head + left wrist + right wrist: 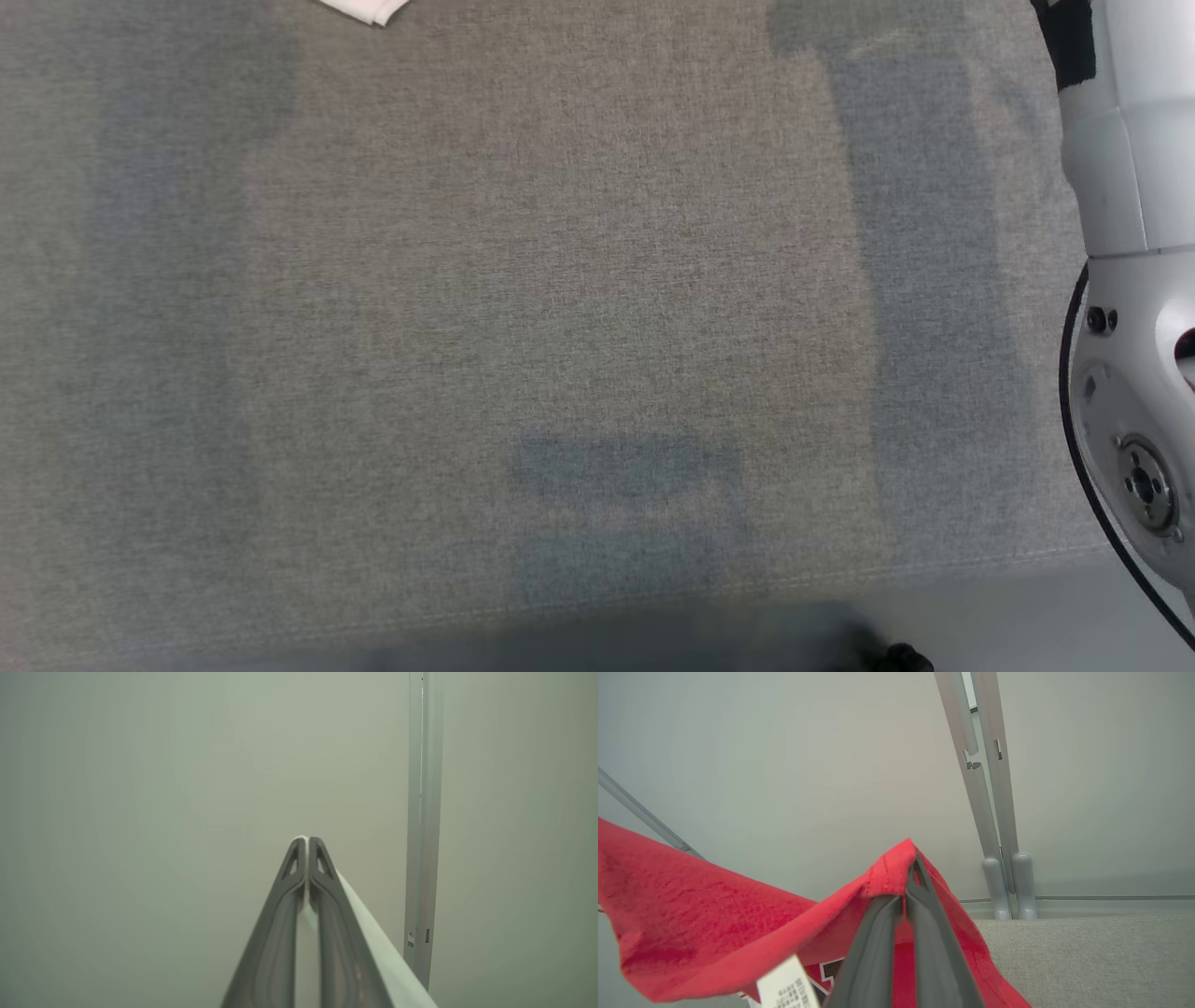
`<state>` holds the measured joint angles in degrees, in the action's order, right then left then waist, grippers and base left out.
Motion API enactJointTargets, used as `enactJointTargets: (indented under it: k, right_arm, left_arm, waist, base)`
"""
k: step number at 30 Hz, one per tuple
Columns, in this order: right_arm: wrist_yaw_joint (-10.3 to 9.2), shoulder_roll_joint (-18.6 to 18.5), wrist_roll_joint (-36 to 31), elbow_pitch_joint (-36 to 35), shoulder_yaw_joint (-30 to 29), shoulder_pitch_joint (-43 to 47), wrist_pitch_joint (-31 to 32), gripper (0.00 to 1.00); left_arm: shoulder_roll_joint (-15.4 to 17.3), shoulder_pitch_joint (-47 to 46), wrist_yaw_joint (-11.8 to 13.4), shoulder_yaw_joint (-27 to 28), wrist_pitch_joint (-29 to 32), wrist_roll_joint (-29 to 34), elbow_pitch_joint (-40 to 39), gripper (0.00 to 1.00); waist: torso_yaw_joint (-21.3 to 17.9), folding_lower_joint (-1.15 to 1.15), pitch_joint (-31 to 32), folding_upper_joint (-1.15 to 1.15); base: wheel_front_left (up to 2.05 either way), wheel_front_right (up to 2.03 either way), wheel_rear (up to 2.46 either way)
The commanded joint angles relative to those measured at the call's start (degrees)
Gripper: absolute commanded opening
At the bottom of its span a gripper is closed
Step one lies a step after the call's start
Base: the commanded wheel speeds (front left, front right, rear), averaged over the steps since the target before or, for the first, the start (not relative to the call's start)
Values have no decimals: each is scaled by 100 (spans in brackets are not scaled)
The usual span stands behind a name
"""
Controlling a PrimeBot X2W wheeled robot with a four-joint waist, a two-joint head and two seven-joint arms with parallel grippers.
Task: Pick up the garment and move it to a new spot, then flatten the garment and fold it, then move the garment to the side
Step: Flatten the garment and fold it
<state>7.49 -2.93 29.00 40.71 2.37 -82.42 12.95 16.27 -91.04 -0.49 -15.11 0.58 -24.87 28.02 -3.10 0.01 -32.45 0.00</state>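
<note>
Garment [714, 933]: red knit fabric, slightly mottled, stitched hem at top edge. Not lying flat. Hem is pinched btw the closed fingers of right gripper [911, 870], and fabric peaks there like a tent. From the peak, one side runs down-left as a broad sheet to the view's left edge. Other side drops down-right along the finger to the bottom edge, in front of grey cloth surface [1087, 952]. White label [787, 989] w/ small dark print sits at lower edge, blurred, unreadable. Bit of black-and-white print [831, 967] shows beneath, mostly hidden. Garment type: can't tell.
</note>
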Motion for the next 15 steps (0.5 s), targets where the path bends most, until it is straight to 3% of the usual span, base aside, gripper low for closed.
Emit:
enactJointTargets:
  k: [1, 7, 15]
  right_arm:
    - [-2, -1, 108, 86, 34, -171, -145, 0]
    - [-1, 0, 678, 515, 260, -709, -873, 0]
    - [-1, 1, 1087, 1290, 447, -1225, -2067, 0]
  left_arm:
    - [68, -272, -36, -31, 13, 71, 43, 0]
    - [174, -1410, -222, -368, -79, 522, 326, 0]
    - [21, -2357, -398, -700, -606, 831, 835, 0]
  waist:
    - [-267, -1, -465, 0]
    - [-490, -1, -678, 0]
    - [-899, -1, -536, 0]
  base:
    - [0, 0, 0]
    - [0, 0, 0]
    - [0, 0, 0]
